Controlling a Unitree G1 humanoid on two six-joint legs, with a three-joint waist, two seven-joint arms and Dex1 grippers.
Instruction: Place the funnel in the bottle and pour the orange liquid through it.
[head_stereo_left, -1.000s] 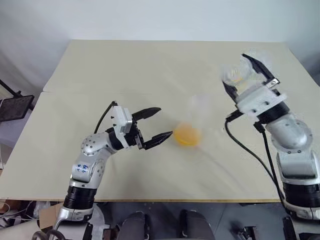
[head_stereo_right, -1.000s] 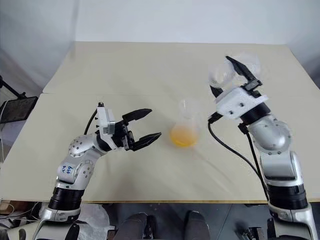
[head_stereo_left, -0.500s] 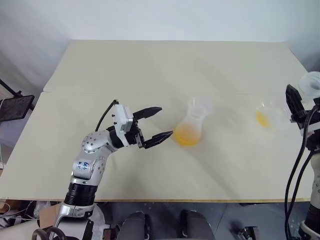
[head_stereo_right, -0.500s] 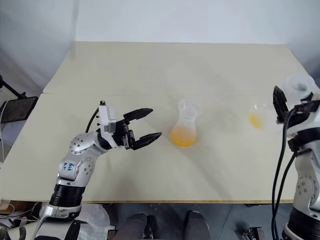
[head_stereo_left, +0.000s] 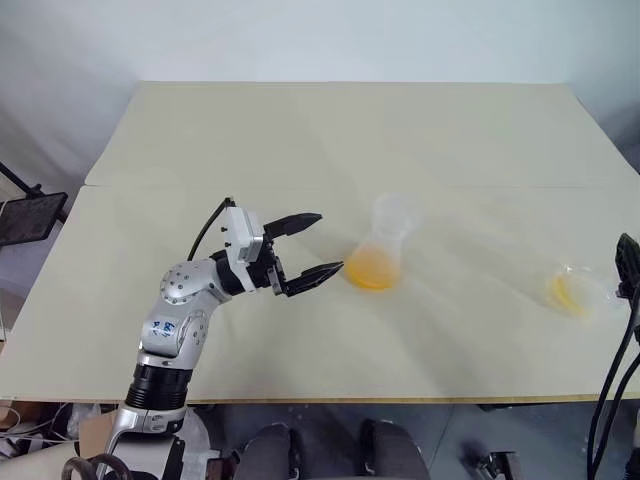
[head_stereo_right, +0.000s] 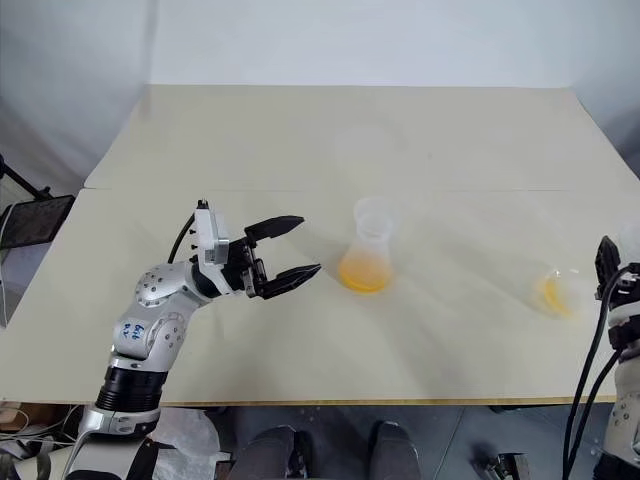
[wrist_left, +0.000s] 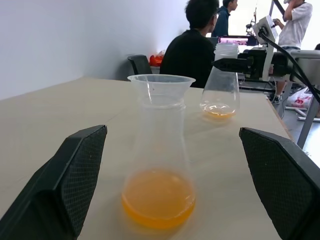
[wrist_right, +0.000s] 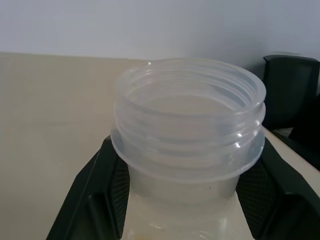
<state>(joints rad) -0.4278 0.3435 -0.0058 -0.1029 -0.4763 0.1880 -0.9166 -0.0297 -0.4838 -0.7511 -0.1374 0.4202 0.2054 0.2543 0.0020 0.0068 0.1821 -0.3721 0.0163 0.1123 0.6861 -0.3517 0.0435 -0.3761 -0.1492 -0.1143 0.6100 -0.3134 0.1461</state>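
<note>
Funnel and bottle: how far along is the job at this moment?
Done: the funnel sits in the bottle, and orange liquid pools in its base.
In hand: the right end effector is shut on the neck of the larger flask, upright, with only a thin orange layer inside. The left end effector is open beside the bottle, not touching.
Left: probably only releasing the flask.

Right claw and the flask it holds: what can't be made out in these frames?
- Right claw: cut off by the right edge of the eye views.
- Flask: its base lies below the right wrist view's edge.
- Funnel: its stem blends into the bottle's clear neck.
</note>
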